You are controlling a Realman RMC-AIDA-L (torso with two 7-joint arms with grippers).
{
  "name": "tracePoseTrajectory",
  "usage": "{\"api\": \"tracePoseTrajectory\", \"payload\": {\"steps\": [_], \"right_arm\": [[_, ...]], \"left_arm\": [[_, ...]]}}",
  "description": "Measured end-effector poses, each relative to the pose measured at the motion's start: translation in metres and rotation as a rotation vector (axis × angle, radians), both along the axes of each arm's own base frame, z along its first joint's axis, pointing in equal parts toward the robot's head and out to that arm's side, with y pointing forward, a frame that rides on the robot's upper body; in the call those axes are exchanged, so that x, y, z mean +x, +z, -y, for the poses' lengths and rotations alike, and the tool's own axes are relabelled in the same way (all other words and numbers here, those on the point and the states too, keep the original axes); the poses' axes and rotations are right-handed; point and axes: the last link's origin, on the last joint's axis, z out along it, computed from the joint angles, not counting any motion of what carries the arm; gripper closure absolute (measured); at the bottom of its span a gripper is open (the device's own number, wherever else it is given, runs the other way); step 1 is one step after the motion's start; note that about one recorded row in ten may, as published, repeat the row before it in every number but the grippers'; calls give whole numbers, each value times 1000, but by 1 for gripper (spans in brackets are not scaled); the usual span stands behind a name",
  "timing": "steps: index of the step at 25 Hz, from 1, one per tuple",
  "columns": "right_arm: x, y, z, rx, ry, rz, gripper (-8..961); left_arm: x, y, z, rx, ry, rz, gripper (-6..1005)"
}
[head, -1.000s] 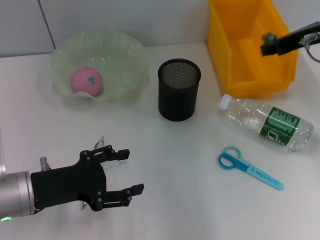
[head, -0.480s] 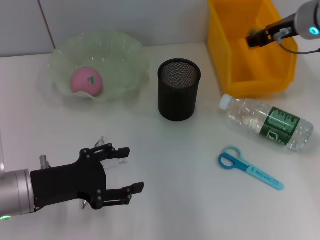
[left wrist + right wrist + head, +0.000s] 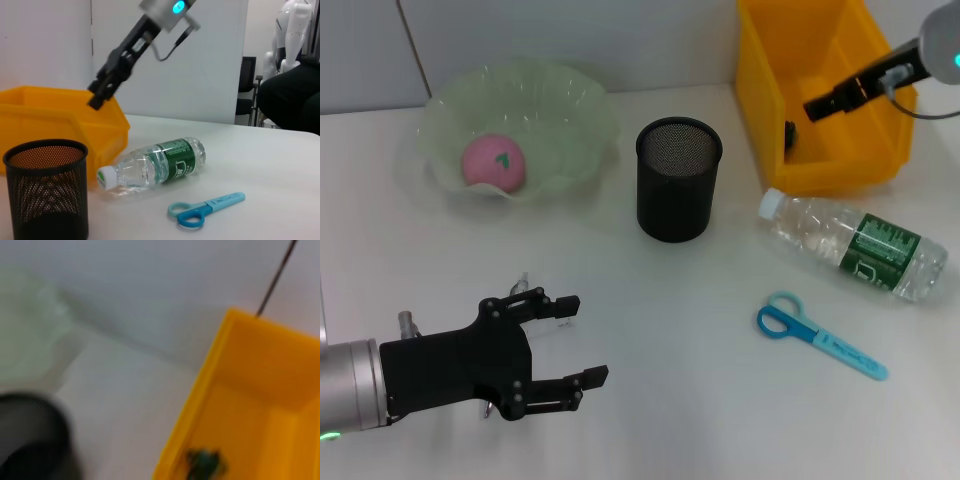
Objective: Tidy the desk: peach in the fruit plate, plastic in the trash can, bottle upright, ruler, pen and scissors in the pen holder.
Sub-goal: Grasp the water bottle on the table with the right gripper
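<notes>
Half a second before, the right gripper (image 3: pixel 817 107) hung over the yellow trash can (image 3: pixel 760 110) with something at its tip; now it sat lower toward the near wall, and a small dark scrap, probably the plastic (image 3: pixel 789 134), lay inside at the can's nine o'clock. Whether the right gripper's fingers were parted I could not tell. The left gripper (image 3: pixel 572 342) idled wide open at seven o'clock. The bottle (image 3: pixel 855 245) lay flat and the scissors (image 3: pixel 817 334) waited.

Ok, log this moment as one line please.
right gripper: over yellow bin, plastic in bin | left gripper: open, idle | bottle: lying | scissors: on desk
</notes>
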Motion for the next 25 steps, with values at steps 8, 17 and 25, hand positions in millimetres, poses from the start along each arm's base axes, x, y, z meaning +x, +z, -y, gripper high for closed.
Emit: {"api": "tracePoseTrajectory", "payload": {"steps": [8, 17, 25], "right_arm": [[-22, 34, 53, -313, -50, 118, 111], [-9, 31, 49, -404, -28, 247, 110], [10, 5, 45, -482, -41, 278, 111]], "left_arm": [[0, 0, 0, -1, -2, -1, 173], [0, -1, 0, -4, 2, 0, 172], [-1, -1, 1, -6, 6, 1, 172]]}}
